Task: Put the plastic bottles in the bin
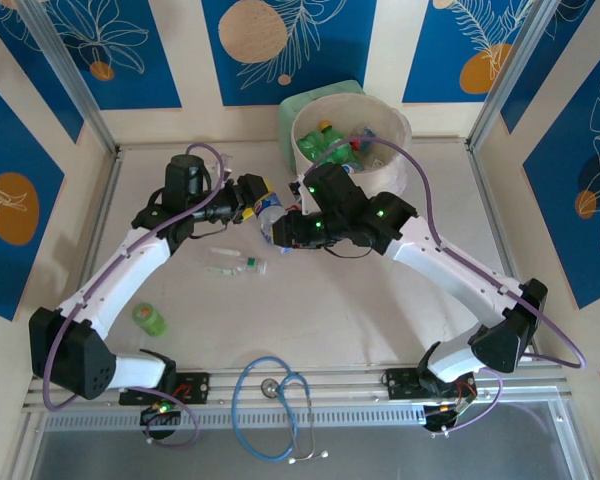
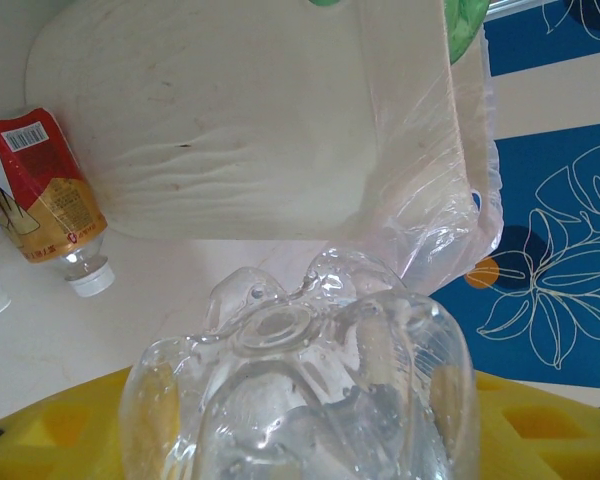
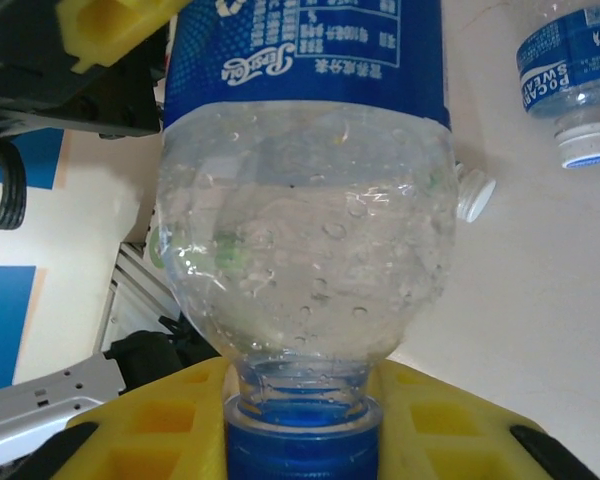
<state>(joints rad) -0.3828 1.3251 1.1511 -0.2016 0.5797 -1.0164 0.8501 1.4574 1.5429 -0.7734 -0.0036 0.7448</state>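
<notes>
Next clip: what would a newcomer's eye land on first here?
One clear blue-labelled bottle is held mid-table from both ends: the left gripper clamps its base end, the right gripper its blue-capped neck. Behind them, the cream bin at the far edge already holds green bottles.

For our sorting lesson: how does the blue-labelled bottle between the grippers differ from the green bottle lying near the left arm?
Colour: the blue-labelled bottle is clear with a blue cap; the green bottle is green. Hold: the blue-labelled bottle is gripped at both ends, base by the left gripper, cap by the right gripper; the green bottle lies untouched on the table. Both are outside the bin.
</notes>
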